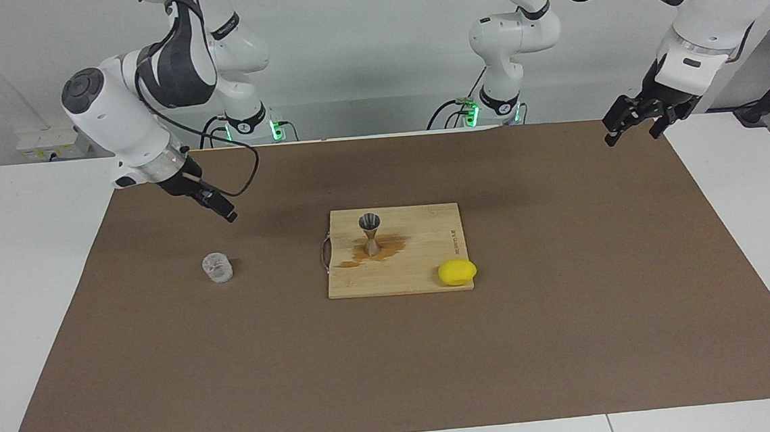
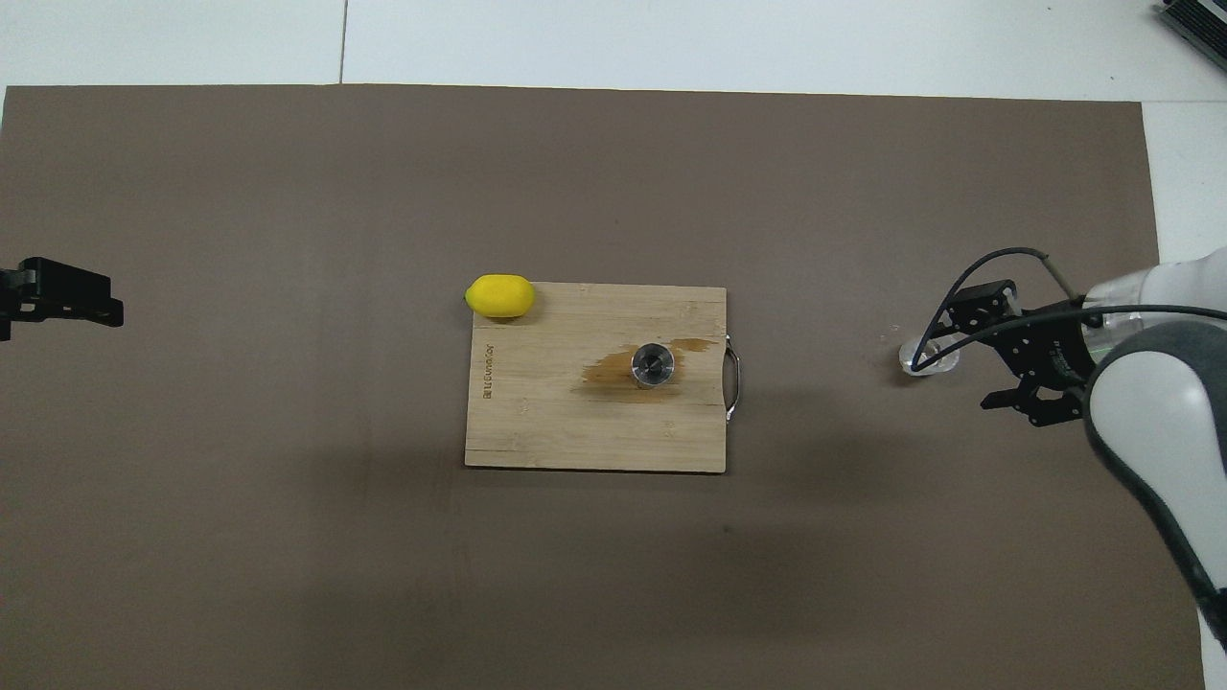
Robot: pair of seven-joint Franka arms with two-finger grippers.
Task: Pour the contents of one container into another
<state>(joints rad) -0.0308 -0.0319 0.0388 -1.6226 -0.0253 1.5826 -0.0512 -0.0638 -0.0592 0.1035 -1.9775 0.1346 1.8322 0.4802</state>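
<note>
On the brown mat point(image 1: 568, 311) that covers most of the desk point(image 1: 24, 282), pretty much dead center, sits a wooden board point(image 1: 420, 240) with the jigger point(image 1: 370, 233) standing upright on it. It's in the middle of a brownish wet stain point(image 1: 387, 248) that spreads across the board toward the metal handle point(image 1: 324, 254) at the right arm's end. A lemon point(image 1: 457, 272) rests on the board's corner farthest from the robots, toward the left arm's end, hanging a bit over the edge.

The glass point(image 1: 217, 268) stands by itself on the mat, upright, well apart from the board toward the right arm's end. Nothing's touching it.

The right gripper point(image 1: 211, 201) is up in the air over the mat, clear of the glass and not holding anything. From overhead its fingers point(image 2: 992, 299) are spread apart, so it's released, and its cable partly covers the glass point(image 2: 925, 359), but the facing view shows plenty of air between the two. A black cable point(image 1: 246, 165) loops off its wrist.

The left gripper point(image 1: 636, 120) hangs over the mat's edge at the left arm's end, about midway along that edge, fingers apart and empty too. That arm just waits, well away from everything.
</note>
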